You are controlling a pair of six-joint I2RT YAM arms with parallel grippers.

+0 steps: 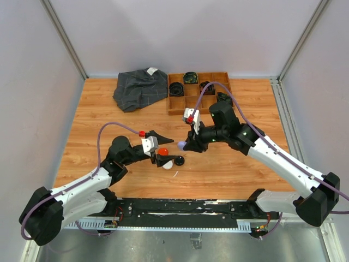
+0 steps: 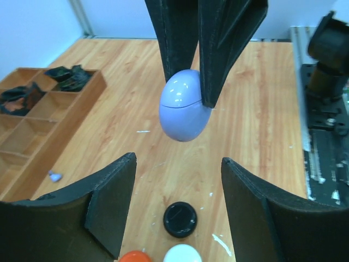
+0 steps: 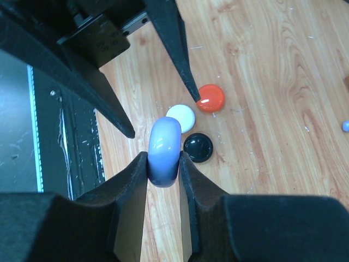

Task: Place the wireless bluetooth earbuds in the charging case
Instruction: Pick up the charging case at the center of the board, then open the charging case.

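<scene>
Right hand (image 3: 163,164) grips the glossy lavender egg-shaped plastic case (image 3: 165,139) across its curved faces; left hand (image 2: 177,161) is open nearby. Risk: the slick shell may squirt out onto the wooden worktop (image 1: 109,114).

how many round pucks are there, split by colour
orange puck: 1
white puck: 1
black puck: 1
total: 3
</scene>
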